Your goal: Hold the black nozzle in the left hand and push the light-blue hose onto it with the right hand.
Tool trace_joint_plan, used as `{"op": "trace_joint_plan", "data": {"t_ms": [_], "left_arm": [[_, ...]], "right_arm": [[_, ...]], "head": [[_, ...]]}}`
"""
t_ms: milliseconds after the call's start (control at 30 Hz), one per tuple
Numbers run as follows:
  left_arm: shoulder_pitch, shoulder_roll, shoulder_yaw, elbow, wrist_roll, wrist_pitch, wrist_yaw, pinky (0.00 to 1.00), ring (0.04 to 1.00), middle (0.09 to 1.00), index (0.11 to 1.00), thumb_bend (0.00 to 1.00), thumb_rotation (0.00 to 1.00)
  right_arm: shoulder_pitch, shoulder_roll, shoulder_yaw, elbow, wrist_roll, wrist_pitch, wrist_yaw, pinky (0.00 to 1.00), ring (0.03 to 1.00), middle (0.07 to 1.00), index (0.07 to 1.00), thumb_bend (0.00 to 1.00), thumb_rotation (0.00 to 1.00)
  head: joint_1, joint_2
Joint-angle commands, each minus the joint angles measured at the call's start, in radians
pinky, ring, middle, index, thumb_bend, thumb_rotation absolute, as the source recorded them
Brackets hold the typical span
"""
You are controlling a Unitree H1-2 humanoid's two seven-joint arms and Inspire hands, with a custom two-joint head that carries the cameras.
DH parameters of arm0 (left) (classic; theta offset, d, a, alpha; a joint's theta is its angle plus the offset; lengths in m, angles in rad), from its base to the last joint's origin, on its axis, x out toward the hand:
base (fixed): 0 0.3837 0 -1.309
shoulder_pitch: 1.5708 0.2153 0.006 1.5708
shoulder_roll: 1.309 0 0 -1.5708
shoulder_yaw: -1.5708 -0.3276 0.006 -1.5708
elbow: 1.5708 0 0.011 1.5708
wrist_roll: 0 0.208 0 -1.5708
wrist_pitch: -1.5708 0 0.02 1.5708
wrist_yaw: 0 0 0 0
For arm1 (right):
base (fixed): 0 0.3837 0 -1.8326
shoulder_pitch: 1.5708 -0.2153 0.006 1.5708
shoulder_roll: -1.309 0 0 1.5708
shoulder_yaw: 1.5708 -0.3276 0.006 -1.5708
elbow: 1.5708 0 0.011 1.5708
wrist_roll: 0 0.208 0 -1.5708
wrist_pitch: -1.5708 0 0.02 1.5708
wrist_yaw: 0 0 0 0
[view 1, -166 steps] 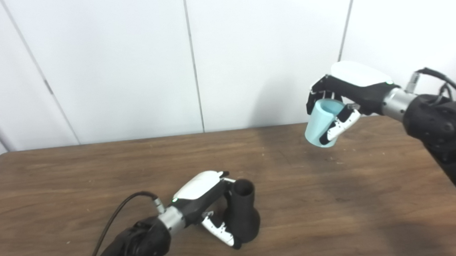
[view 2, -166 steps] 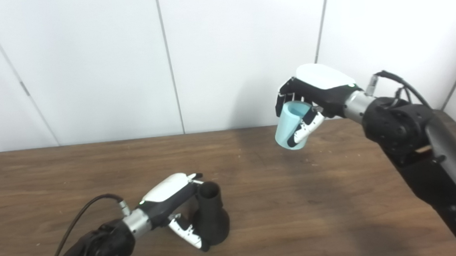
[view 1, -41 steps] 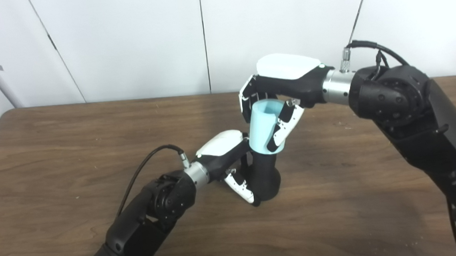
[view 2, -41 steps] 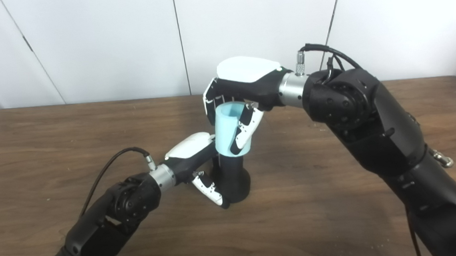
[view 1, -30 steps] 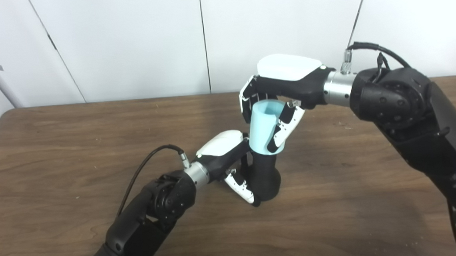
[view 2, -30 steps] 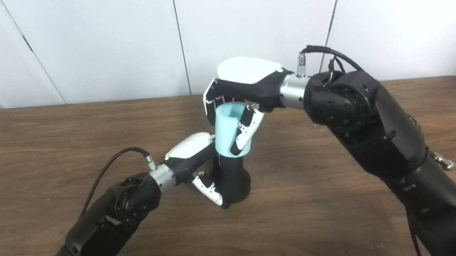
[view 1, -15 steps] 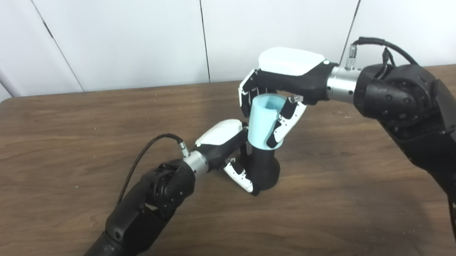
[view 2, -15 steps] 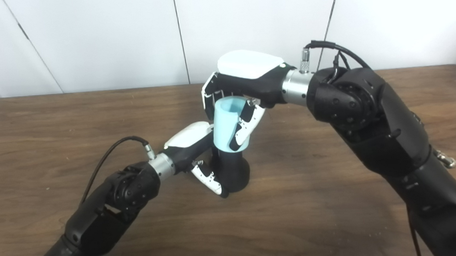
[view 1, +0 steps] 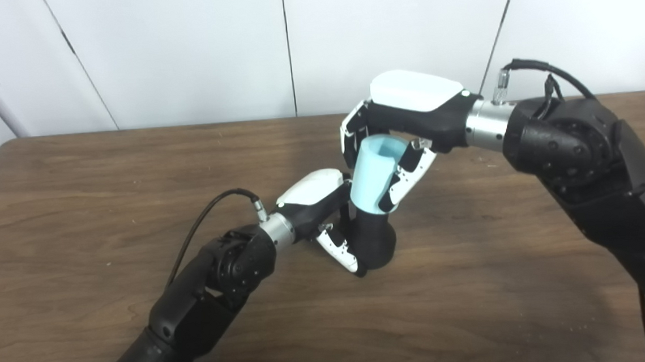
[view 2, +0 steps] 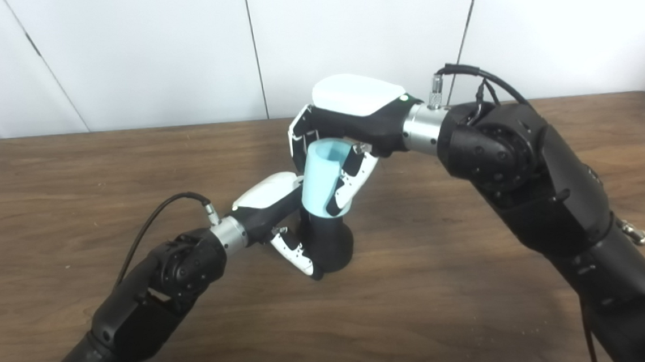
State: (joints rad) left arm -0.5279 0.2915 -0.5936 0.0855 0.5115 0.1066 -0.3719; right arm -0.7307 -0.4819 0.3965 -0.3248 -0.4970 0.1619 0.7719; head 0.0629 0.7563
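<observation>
Since half a second ago, the light-blue hose (view 1: pixel 373 176) has tipped a little, its open mouth leaning further toward the right, while its lower end stays seated over the neck of the black nozzle (view 1: pixel 373 239). The right hand (view 1: pixel 404 127) grips the hose from the right, fingers curled round its far side and thumb pressed along the near side. The left hand (view 1: pixel 325 215) is wrapped around the nozzle, which stands upright with its flared base on the brown wooden surface (view 1: pixel 73 181) near the middle. The fingers of that hand close on the nozzle's neck and body from the left. Both arms reach in toward the centre, the two hands almost touching where hose meets nozzle. White wall panels (view 1: pixel 177 49) rise behind the surface.
</observation>
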Motion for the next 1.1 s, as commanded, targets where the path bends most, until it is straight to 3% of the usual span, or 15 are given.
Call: {"op": "trace_joint_plan", "data": {"t_ms": [0,133,533,800,967,1000,1033,1067], "left_arm": [[0.041,0.022,-0.043,0.037,0.021,0.027,-0.102,1.00,0.570,0.470,0.490,0.53,0.00],[0.041,0.022,-0.042,0.033,0.020,0.033,-0.106,1.00,0.570,0.469,0.490,0.53,0.00],[0.043,0.018,-0.042,0.031,0.020,0.035,-0.105,1.00,0.569,0.470,0.490,0.53,0.00],[0.044,0.015,-0.042,0.037,0.017,0.035,-0.105,1.00,0.570,0.473,0.488,0.53,0.00],[0.044,0.014,-0.041,0.038,0.016,0.035,-0.105,1.00,0.570,0.473,0.488,0.53,0.00],[0.044,0.013,-0.041,0.039,0.016,0.035,-0.104,1.00,0.570,0.473,0.488,0.53,0.00],[0.044,0.013,-0.041,0.040,0.016,0.035,-0.104,1.00,0.570,0.474,0.488,0.53,0.00],[0.044,0.013,-0.041,0.040,0.017,0.034,-0.103,1.00,0.570,0.474,0.488,0.53,0.00]], "right_arm": [[0.019,-0.023,0.022,-0.015,-0.008,-0.026,0.024,0.51,0.469,0.450,0.483,0.50,0.00],[0.037,-0.019,0.035,-0.015,-0.020,-0.040,0.010,0.44,0.457,0.471,0.474,0.50,0.00],[0.028,-0.023,0.065,-0.015,-0.049,-0.075,0.011,0.49,0.486,0.456,0.475,0.50,0.00],[0.030,-0.032,0.083,0.003,-0.041,-0.158,0.006,0.46,0.446,0.479,0.478,0.50,0.00],[0.021,-0.038,0.077,-0.001,-0.038,-0.121,0.033,0.47,0.451,0.481,0.480,0.50,0.00],[0.019,-0.038,0.073,-0.007,-0.039,-0.102,0.039,0.43,0.449,0.491,0.507,0.50,0.00],[0.019,-0.038,0.070,-0.011,-0.040,-0.089,0.042,0.47,0.545,0.607,0.635,0.66,0.00],[0.019,-0.038,0.066,-0.018,-0.043,-0.077,0.045,0.49,0.577,0.647,0.678,0.72,0.00]], "head": [[0.000,0.002],[-0.001,0.003],[-0.002,0.005],[0.000,0.004],[-0.004,0.004],[-0.004,0.004],[-0.005,0.004],[-0.005,0.004]]}}
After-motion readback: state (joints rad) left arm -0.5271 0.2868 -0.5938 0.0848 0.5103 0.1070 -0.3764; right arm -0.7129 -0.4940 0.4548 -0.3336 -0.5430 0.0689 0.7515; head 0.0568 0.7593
